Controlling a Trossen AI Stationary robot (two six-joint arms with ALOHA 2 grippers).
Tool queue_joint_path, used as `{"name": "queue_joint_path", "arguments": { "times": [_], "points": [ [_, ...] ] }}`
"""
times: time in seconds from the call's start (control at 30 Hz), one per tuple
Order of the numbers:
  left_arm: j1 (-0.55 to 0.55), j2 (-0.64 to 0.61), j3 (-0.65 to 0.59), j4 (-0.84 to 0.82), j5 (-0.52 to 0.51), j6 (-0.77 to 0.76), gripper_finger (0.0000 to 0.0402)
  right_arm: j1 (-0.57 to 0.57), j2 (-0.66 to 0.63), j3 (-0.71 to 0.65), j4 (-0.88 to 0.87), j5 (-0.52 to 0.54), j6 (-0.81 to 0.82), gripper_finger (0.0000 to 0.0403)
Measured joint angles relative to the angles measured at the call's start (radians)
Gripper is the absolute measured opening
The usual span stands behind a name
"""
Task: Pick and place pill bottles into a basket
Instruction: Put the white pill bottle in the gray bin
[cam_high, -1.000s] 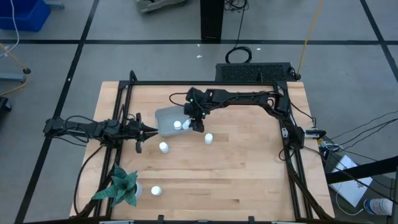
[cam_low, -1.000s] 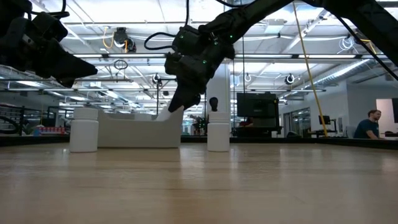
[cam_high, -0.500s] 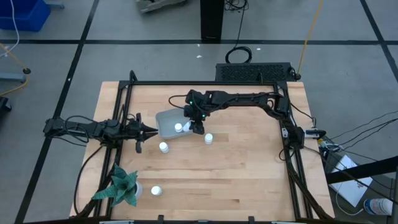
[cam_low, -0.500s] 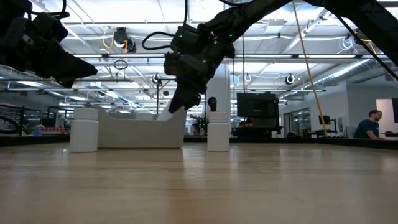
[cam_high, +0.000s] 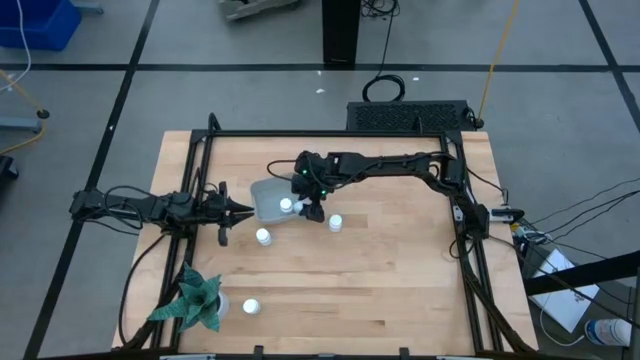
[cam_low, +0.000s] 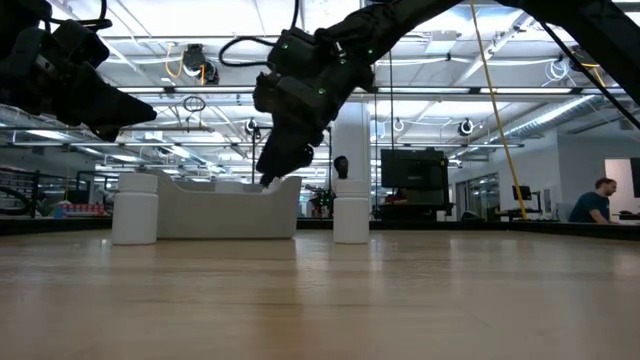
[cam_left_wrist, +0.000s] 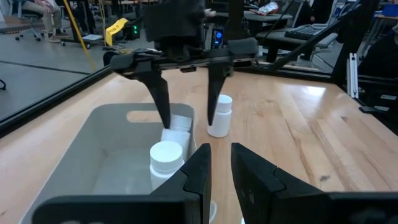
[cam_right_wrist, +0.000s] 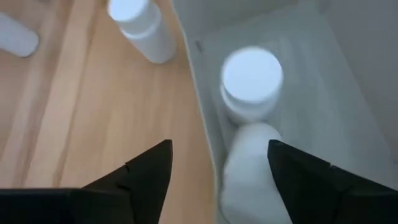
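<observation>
The pale grey basket (cam_high: 265, 195) stands left of the table's middle, toward the back. One white pill bottle (cam_right_wrist: 252, 78) stands upright inside it. My right gripper (cam_left_wrist: 186, 118) is open and points down over the basket's right end. A second bottle (cam_right_wrist: 249, 177) lies between its fingers inside the basket, beside one finger. Three more bottles stand on the table: one right of the basket (cam_high: 335, 222), one near it (cam_high: 263, 237), and one (cam_high: 251, 306) by the near edge. My left gripper (cam_high: 243, 208) is slightly open, just left of the basket. My right gripper is open around the bottle (cam_left_wrist: 180, 123) inside the basket, coming from above and pointing down. The bottle sits next to one finger (cam_left_wrist: 160, 99). I cannot tell whether that finger touches it.
A green star-shaped plant (cam_high: 195, 300) sits at the near left corner. A black frame (cam_high: 200, 150) runs along the table's edges. The basket's wall (cam_low: 225, 212) stands between the two grippers.
My right gripper has gone a little toward the table's left edge and down, farther over the basket. The bottle at its fingertips has gone with it, down behind the basket's wall.
</observation>
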Motion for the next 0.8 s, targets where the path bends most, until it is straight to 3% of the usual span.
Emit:
{"name": "queue_joint_path", "arguments": {
  "times": [0.47, 0.67, 0.8],
  "points": [
    [0.0, 0.0, 0.0, 0.0, 0.0, 0.001, 0.0065, 0.018, 0.0, 0.0, 0.041, 0.009, -0.008, 0.0236],
    [0.0, 0.0, 0.0, -0.001, 0.0, 0.001, 0.0065, 0.015, -0.035, 0.0, 0.008, 0.135, -0.067, 0.0226],
    [0.0, 0.0, 0.0, -0.001, 0.0, 0.005, 0.0065, 0.005, -0.105, 0.0, -0.042, 0.135, -0.059, 0.0224]
  ]
}}
